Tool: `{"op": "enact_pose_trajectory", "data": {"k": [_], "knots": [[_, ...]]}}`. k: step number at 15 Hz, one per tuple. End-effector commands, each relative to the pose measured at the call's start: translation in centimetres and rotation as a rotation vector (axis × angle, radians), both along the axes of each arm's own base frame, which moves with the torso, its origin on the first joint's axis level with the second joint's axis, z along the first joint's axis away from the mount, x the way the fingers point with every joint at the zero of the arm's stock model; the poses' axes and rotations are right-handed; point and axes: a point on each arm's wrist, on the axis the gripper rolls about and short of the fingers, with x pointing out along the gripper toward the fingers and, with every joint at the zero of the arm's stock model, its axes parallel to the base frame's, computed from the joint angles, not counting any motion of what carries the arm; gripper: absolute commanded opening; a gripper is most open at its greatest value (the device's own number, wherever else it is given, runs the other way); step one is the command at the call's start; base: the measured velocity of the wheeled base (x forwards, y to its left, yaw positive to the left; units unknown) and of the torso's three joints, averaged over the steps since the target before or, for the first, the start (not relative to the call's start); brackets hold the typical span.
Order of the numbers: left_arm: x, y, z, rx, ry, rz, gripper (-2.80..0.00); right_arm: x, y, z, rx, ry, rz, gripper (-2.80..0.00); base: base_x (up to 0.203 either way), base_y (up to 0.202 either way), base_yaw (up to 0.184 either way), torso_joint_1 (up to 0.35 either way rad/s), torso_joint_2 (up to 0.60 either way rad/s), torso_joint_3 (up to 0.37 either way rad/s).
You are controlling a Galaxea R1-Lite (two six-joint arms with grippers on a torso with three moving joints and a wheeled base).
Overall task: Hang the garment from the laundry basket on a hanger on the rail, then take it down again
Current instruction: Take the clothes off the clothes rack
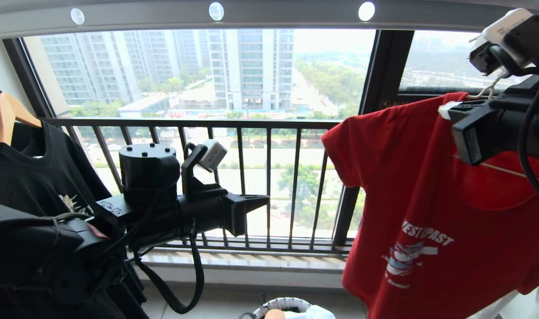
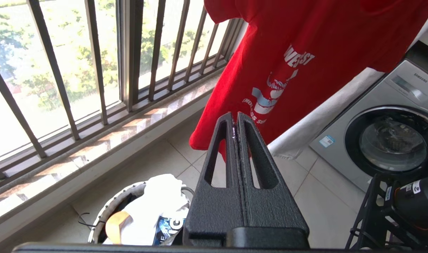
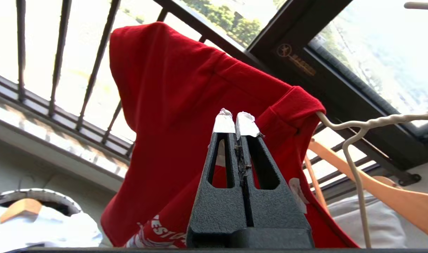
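The red garment [image 1: 420, 186] hangs at the right on the pale wire hanger [image 1: 484, 92], below the grey rail [image 1: 296, 15]. The hook's top is hidden behind my right arm. My right gripper [image 1: 444, 110] is shut beside the collar. In the right wrist view its taped fingertips [image 3: 223, 123] are pressed together in front of the garment [image 3: 171, 88], and the hanger [image 3: 361, 123] lies off to one side. My left gripper [image 1: 262, 201] points right at mid-height, left of the sleeve. It is shut with nothing in it [image 2: 235, 117]. The laundry basket [image 1: 281, 303] stands on the floor below.
A black T-shirt [image 1: 30, 177] on a wooden hanger [image 1: 8, 113] hangs at the far left. The barred window railing [image 1: 269, 177] runs behind. A washing machine [image 2: 393, 140] with a white cloth [image 2: 323, 119] over it stands beyond the garment. The basket [image 2: 110, 209] holds white cloth.
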Motion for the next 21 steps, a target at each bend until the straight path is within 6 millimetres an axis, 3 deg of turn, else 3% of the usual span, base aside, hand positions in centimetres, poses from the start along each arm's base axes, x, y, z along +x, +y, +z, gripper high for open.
{"op": "enact_pose_trajectory", "data": {"k": [1, 7, 12, 14, 21], "knots": [[-0.1, 0.1, 0.4, -0.009, -0.012, -0.001, -2.8, 1.3, 0.9, -0.5, -0.103, -0.003, -0.117, -2.8, 0.0, 0.0, 0.0, 0.0, 0.0, 0.0], [0.1, -0.2, 0.1, -0.004, -0.005, -0.008, -2.8, -1.5, -1.0, 1.0, -0.167, 0.026, -0.155, -2.8, 0.0, 0.0, 0.0, 0.0, 0.0, 0.0], [0.0, -0.1, 0.3, -0.007, -0.009, -0.007, -2.8, -0.1, -0.2, 0.8, -0.171, 0.093, -0.03, -2.8, 0.0, 0.0, 0.0, 0.0, 0.0, 0.0], [0.0, -0.1, 0.4, -0.009, -0.013, -0.007, -2.8, 1.1, -0.8, 0.1, -0.174, 0.177, -0.048, -2.8, 0.0, 0.0, 0.0, 0.0, 0.0, 0.0], [0.0, -0.1, 0.6, -0.012, -0.017, -0.006, -2.8, 2.5, -3.0, -0.4, -0.134, 0.343, -0.008, -2.8, 0.0, 0.0, 0.0, 0.0, 0.0, 0.0]]}}
